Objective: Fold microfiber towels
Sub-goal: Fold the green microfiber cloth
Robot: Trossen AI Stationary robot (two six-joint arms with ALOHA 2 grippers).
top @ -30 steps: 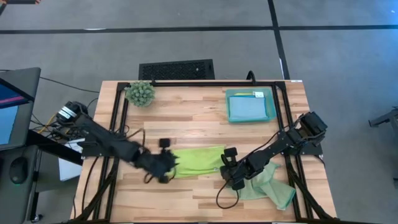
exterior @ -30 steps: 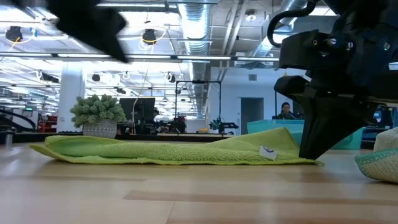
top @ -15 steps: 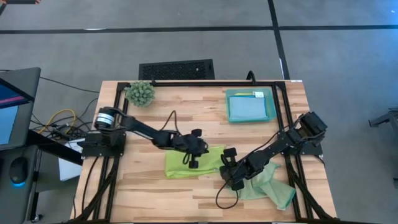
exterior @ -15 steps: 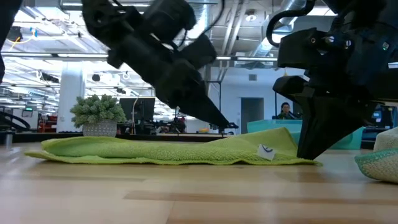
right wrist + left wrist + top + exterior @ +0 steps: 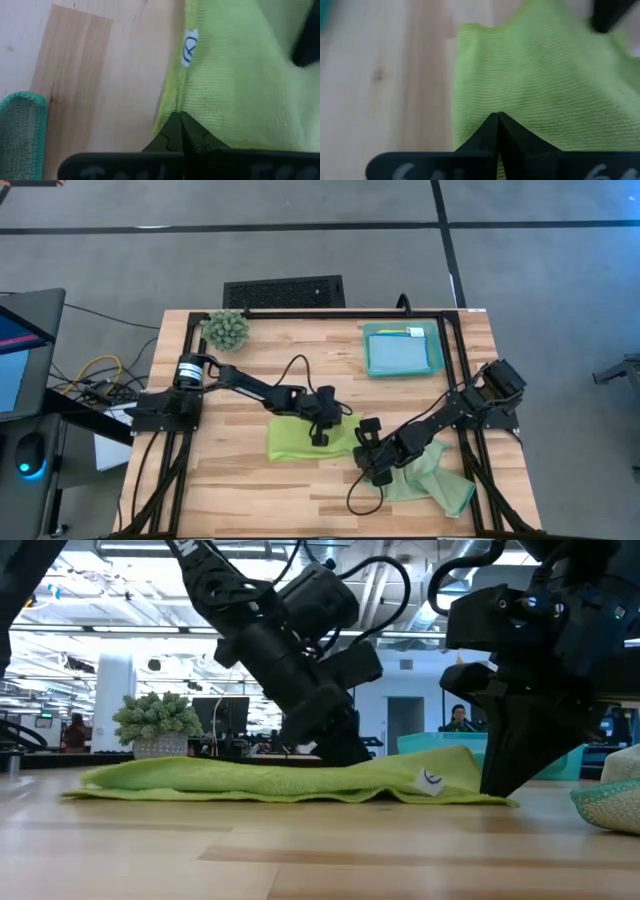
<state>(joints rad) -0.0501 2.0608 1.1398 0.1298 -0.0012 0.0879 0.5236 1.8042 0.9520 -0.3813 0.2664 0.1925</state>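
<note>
1. Lime green towel (image 5: 300, 440), in the high view, lies flat on the wooden surface (image 5: 260, 370), well apart from the teal tray (image 5: 402, 350) at the far edge. The left gripper (image 5: 320, 432) sits on the towel's middle; the right gripper (image 5: 366, 448) is at the towel's edge nearest the sage towel (image 5: 440, 480). A small plant (image 5: 226, 330) stands in the far corner.
2. In the low view, the lime towel (image 5: 250, 783) lies low, both grippers pressed down onto it.
3. In the left wrist view, the left fingers (image 5: 490, 137) are closed together, tips on the lime cloth (image 5: 545, 90).
4. In the right wrist view, the right fingers (image 5: 172, 132) are closed together at the lime towel's hem (image 5: 235, 85), beside its white tag (image 5: 189, 47).
</note>
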